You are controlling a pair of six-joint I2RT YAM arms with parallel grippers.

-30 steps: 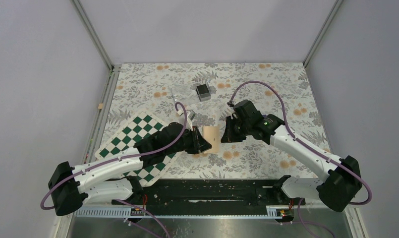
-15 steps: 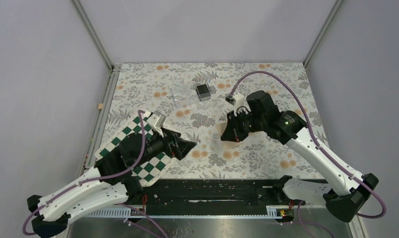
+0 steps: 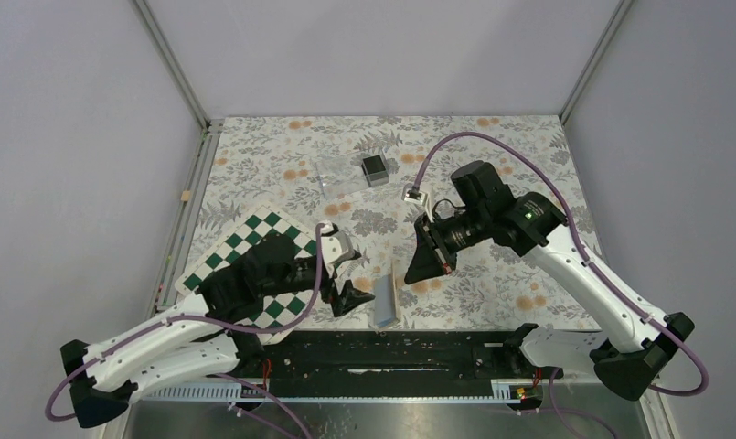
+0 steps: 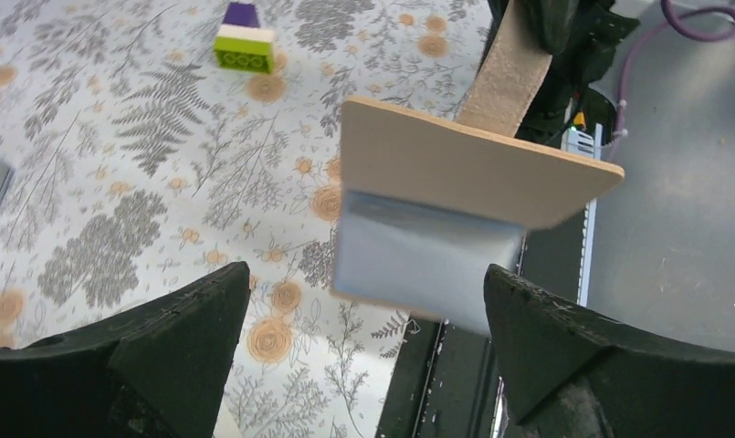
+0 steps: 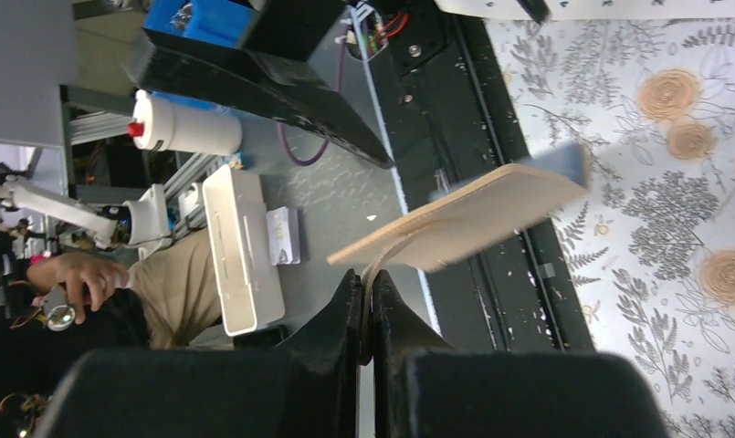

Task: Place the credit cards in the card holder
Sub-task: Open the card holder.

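Observation:
The card holder (image 3: 385, 298), a tan folding wallet with light blue lining, hangs open in the air near the table's front edge. My right gripper (image 3: 417, 270) is shut on its strap (image 5: 379, 260), and the tan flap (image 5: 473, 212) spreads beyond the fingers. My left gripper (image 3: 351, 291) stands open just left of the holder. In the left wrist view the blue lining (image 4: 423, 257) hangs ahead of that gripper (image 4: 365, 272) without touching its fingers. A small dark grey rectangular thing (image 3: 375, 169) sits at the back. I cannot tell whether it is the credit cards.
A green-and-white chequered board (image 3: 219, 259) lies under my left arm. A clear plastic box (image 3: 332, 183) sits near the dark thing at the back. A purple and yellow-green block (image 4: 243, 41) rests on the flowered cloth. The black rail (image 3: 410, 352) runs along the front edge.
My left gripper opened, drew back to the near left, then came in beside the holder. My right gripper lifted the holder by its strap, and it now hangs open nearer the front edge.

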